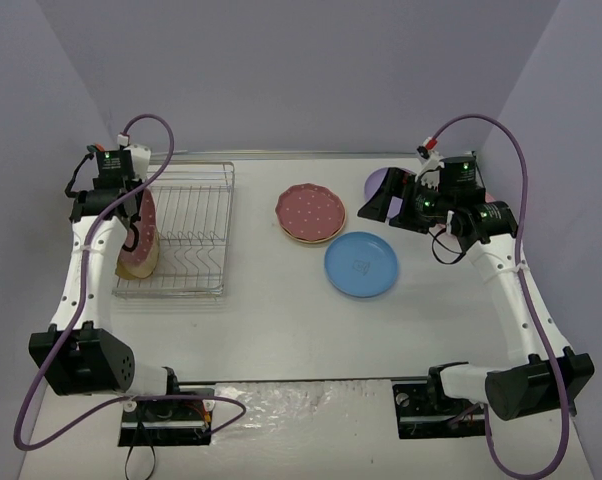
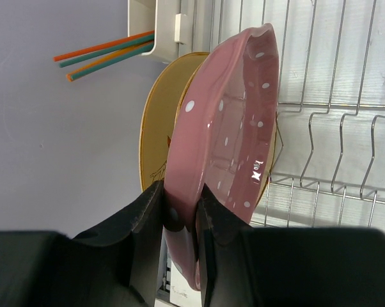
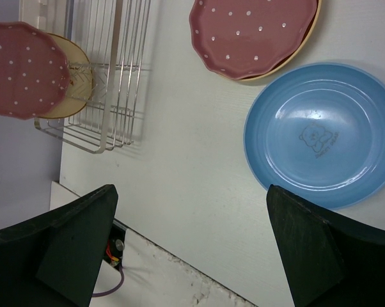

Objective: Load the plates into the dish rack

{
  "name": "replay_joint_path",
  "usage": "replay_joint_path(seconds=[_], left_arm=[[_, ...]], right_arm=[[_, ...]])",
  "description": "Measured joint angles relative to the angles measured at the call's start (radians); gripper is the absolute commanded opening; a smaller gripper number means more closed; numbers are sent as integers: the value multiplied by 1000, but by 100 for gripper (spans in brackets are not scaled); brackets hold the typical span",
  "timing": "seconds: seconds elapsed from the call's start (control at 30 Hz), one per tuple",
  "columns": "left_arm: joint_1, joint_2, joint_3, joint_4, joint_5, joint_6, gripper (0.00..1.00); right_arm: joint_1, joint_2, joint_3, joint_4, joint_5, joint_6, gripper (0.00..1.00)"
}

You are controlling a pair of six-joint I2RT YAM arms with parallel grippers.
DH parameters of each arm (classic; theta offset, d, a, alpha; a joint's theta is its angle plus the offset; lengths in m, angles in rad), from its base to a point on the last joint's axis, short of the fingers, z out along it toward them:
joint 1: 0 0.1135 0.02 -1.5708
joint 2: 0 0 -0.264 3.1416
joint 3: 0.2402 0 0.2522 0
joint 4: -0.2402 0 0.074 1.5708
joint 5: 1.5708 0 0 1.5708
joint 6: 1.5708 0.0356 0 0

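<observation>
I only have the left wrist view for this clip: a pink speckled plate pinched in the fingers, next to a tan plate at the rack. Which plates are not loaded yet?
Observer: The top view shows a second pink speckled plate lying face up on the table, right of the dish rack.
Operator: Any others out there?
Observer: A blue plate lies flat close beside it, nearer the arm bases, and a lilac plate at the far right is partly hidden by the right arm.
Operator: Is the right arm carrying anything?
Observer: No. The right gripper is wide open with nothing between its fingers, up above the table.
</observation>
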Motion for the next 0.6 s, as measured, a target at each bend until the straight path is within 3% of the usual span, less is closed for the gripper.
replay_joint_path(seconds=[0.43, 0.6], left_arm=[[-2, 5, -149, 110, 14, -53, 0], [-2, 6, -207, 141, 15, -66, 17]], right_arm=[[0, 3, -48, 19, 1, -15, 100], [0, 4, -73, 25, 1, -17, 100]])
